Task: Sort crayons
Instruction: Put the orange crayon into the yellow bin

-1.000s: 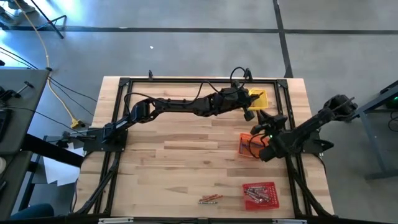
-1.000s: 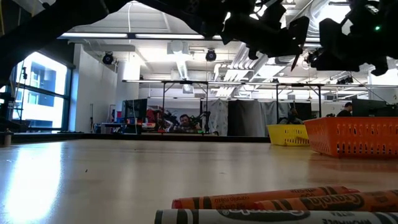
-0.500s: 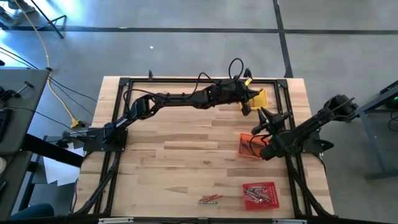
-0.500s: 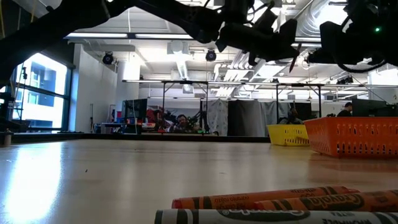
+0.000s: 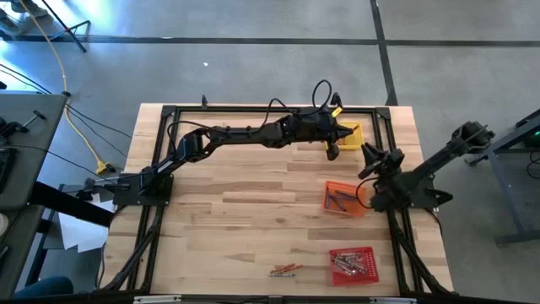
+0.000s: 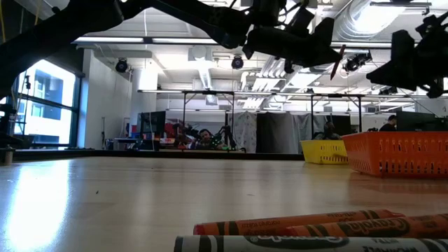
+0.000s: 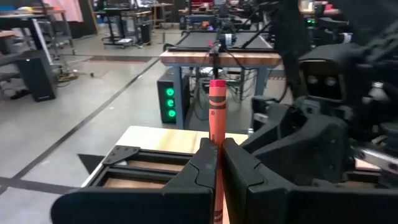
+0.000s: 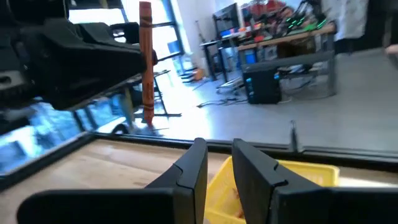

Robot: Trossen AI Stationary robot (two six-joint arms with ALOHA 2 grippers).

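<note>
Left wrist view is showing the left gripper (image 7: 214, 163) clamping a reddish crayon (image 7: 216, 118) near its middle, the stick showing above and below the fingers. High view is placing that gripper over the far right of the table, beside the yellow tray (image 5: 352, 132). Crayon is looking light, stiff and waxy, likely slippery and snappable; a mid-length grip is suiting it. Right gripper (image 5: 371, 155) is hovering near the orange tray (image 5: 344, 208), jaws slightly apart and apparently empty. The low and high views are showing loose crayons (image 6: 301, 233) lying at the near edge.
</note>
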